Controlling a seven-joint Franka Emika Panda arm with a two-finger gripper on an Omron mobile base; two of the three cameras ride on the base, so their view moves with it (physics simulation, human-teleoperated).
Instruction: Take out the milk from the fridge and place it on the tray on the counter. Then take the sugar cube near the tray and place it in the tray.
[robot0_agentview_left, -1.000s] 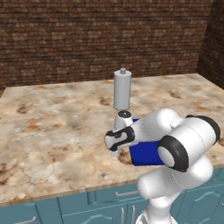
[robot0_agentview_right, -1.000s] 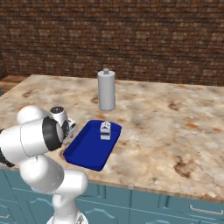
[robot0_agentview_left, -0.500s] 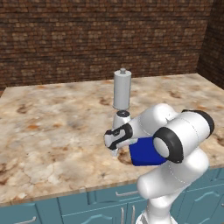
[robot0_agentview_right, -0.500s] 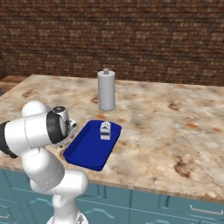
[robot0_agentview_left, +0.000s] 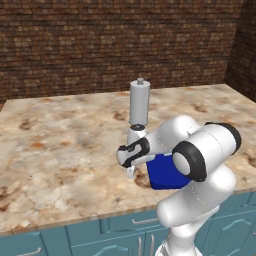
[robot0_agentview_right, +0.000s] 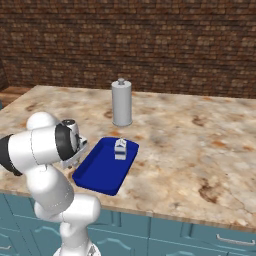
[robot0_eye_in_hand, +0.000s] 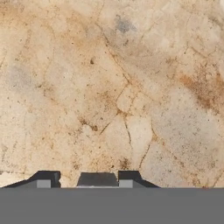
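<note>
Low over the counter (robot0_agentview_left: 60, 150), just left of the blue tray (robot0_agentview_left: 165, 175), hangs my gripper (robot0_agentview_left: 131, 170). In the hand view the gripper (robot0_eye_in_hand: 87, 180) points straight down at the stone. A small grey block, the sugar cube (robot0_eye_in_hand: 98, 179), sits between the dark fingertips (robot0_eye_in_hand: 43, 180). It touches the right tip, and a narrow gap shows on the left. The milk (robot0_agentview_right: 120, 149), a small white carton, stands upright at the far end of the tray (robot0_agentview_right: 100, 170). The fridge is out of view.
A tall grey canister (robot0_agentview_left: 139, 102) with a knob lid stands behind the tray, also seen as the canister (robot0_agentview_right: 121, 102) from the right. A brick wall (robot0_agentview_right: 150, 40) runs behind the counter. Teal cabinet fronts (robot0_agentview_left: 60, 240) lie below its front edge.
The arm's elbow and upper links have swung a little. The hand has stayed low at the same spot left of the tray. The milk and the canister have not moved.
</note>
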